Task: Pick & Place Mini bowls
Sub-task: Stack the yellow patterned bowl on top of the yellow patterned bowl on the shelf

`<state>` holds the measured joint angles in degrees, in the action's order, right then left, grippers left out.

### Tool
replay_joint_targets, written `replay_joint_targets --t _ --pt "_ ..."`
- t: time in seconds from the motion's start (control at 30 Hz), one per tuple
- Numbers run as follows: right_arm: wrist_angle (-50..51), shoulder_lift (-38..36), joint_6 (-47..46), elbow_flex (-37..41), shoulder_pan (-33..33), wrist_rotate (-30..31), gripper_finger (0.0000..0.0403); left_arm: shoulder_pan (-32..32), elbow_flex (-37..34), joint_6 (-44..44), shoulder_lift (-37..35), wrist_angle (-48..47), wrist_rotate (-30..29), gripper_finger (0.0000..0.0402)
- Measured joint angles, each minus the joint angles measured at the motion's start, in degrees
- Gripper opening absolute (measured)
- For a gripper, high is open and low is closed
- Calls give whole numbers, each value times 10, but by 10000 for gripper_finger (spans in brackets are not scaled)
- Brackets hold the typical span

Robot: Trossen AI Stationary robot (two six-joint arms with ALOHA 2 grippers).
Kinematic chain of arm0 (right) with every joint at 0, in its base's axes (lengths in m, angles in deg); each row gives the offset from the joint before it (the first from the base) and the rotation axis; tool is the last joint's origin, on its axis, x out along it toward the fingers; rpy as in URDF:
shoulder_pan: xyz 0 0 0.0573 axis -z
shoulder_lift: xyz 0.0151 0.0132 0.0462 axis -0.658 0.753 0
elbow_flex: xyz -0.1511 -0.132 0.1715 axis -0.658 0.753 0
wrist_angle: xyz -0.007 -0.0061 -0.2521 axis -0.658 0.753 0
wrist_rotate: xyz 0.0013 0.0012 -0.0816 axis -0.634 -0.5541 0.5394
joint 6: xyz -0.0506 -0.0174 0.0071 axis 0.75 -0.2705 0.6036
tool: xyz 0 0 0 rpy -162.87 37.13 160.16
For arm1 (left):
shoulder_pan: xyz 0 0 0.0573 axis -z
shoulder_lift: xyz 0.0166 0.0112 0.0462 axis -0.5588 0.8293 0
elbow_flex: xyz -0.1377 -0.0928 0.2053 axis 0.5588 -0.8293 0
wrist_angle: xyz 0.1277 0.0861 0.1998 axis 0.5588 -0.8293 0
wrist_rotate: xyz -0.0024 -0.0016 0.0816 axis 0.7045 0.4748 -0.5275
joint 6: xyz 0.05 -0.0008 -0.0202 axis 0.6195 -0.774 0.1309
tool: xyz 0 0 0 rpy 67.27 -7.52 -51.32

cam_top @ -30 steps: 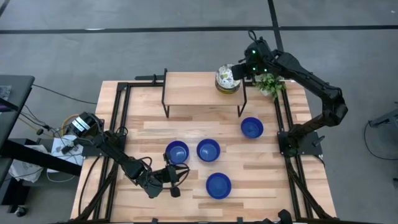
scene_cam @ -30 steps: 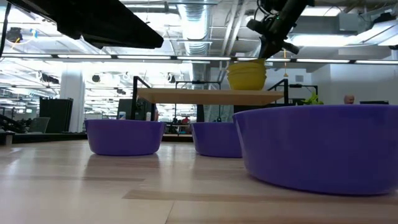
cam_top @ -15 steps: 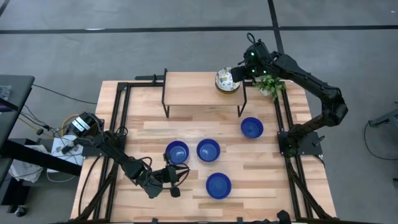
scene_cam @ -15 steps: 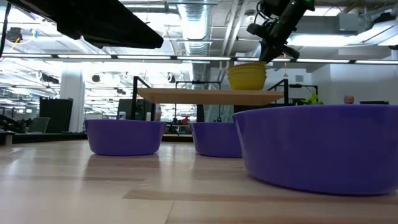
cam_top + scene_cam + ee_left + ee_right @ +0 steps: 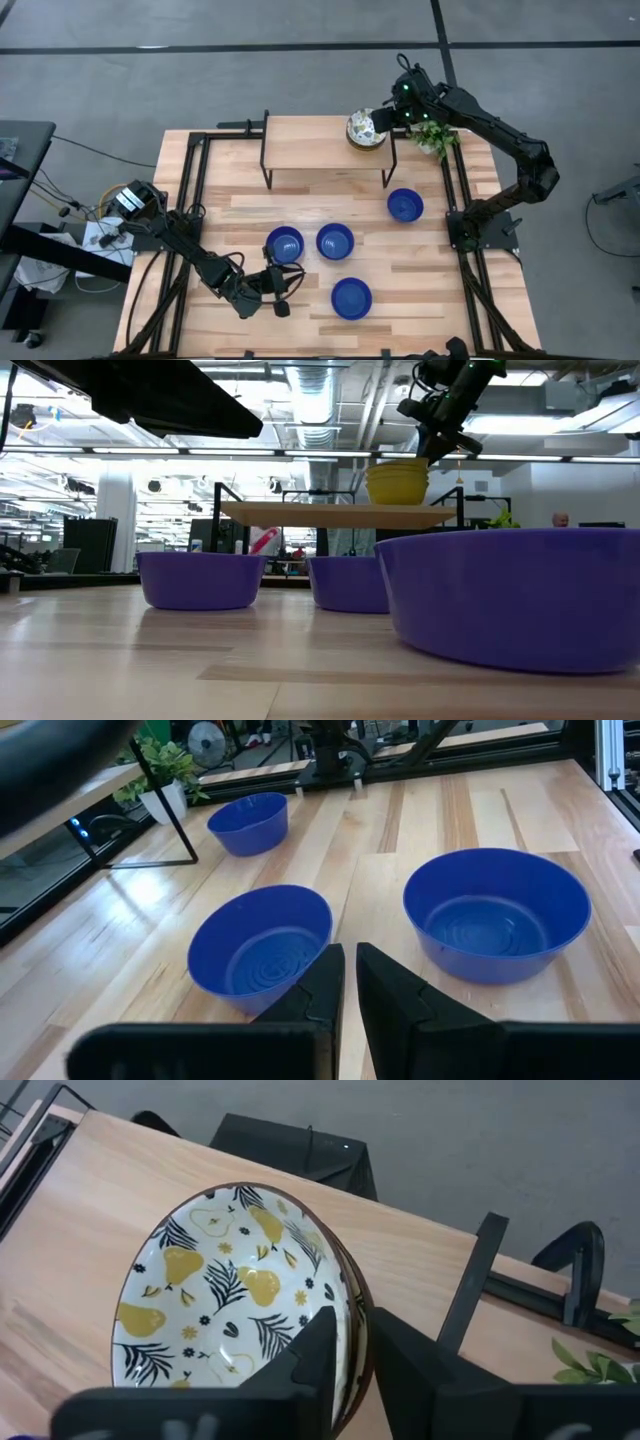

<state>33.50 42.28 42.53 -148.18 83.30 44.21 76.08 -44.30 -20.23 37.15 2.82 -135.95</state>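
A stack of white patterned mini bowls stands on the right end of the raised wooden shelf. It also shows in the low view. My right gripper hovers over it, slightly open. One finger is inside the top bowl and one outside, astride its rim, and I see no touch. Several blue mini bowls sit on the table. My left gripper is shut and empty, near the front edge, just short of two blue bowls.
A small green plant stands at the back right, beside the shelf's right leg and under my right arm. Black frame rails run along both table sides. Bare wood lies at the table's left and front right.
The top patterned bowl has settled a little lower and more level on the stack. My right gripper has stayed above the stack's right rim.
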Motion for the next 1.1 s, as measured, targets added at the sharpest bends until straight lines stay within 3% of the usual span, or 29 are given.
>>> replay_joint_targets --t 0.53,0.9,1.1 --pt "-15 0 0 0 0 4 61 0 0 0 0 0 0 30" --pt "-9 -7 22 1 -15 123 62 0 0 0 0 0 0 30" --pt "-7 11 41 0 -33 151 62 -1 0 0 0 0 0 30"
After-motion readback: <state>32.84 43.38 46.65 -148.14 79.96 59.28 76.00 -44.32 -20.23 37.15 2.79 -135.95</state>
